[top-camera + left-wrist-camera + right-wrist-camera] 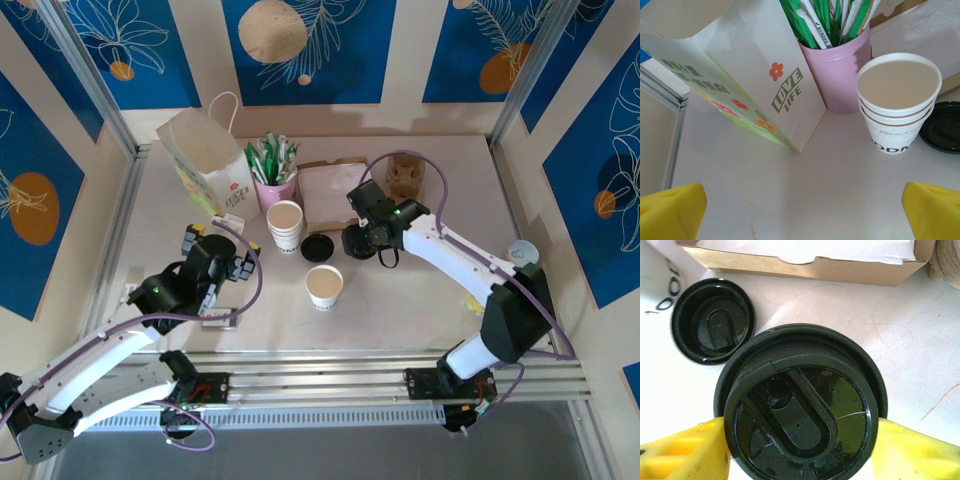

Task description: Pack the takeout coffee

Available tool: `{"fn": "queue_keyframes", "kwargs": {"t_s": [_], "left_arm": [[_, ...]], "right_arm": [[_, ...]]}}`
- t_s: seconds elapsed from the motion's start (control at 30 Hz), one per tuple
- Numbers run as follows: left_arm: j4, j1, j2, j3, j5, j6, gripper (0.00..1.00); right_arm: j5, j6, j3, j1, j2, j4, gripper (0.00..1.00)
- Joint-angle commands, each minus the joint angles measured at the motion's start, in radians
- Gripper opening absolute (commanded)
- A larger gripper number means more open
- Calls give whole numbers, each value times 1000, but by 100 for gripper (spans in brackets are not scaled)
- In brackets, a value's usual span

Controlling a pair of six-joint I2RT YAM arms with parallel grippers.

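The takeout coffee (323, 286) is a single cream paper cup of tan coffee, standing lidless at the table's middle. My right gripper (364, 240) (800, 445) is to its upper right, shut on a round black lid (800, 405). Its yellow fingers (685, 452) press both sides of the lid's rim. A wider black rim shows just beneath the lid. A second black lid (318, 247) (712, 322) lies upside down on the table beside it. My left gripper (215, 250) (805, 210) is wide open over bare table, with nothing between its fingers (670, 210).
A white paper bag (205, 160) (740, 65) stands open at the back left. Beside it are a pink cup of green-white sticks (275, 180) (835, 75) and a stack of lidless cups (285, 225) (897, 100). A cardboard box (335, 195) (805, 267) lies behind the lids.
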State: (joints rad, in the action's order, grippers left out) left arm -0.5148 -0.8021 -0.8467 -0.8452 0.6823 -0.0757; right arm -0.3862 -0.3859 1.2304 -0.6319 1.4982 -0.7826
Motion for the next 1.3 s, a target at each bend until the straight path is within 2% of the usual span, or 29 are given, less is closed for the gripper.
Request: {"fn": "queue_keyframes", "kwargs": {"t_s": [0.0, 0.3, 0.6, 0.87, 1.27], "left_arm": [[9, 15, -3, -6, -13, 2, 100], [7, 17, 4, -6, -16, 1, 100], [6, 18, 5, -6, -13, 1, 100], [6, 17, 6, -5, -12, 1, 100], [5, 17, 9, -5, -15, 1, 100]], "right_arm": [[-12, 5, 44, -54, -50, -91, 65], [15, -9, 77, -192, -107, -147, 65], [66, -38, 68, -302, -42, -138, 64], [61, -50, 67, -349, 19, -132, 64], [8, -45, 91, -361, 79, -154, 64]]}}
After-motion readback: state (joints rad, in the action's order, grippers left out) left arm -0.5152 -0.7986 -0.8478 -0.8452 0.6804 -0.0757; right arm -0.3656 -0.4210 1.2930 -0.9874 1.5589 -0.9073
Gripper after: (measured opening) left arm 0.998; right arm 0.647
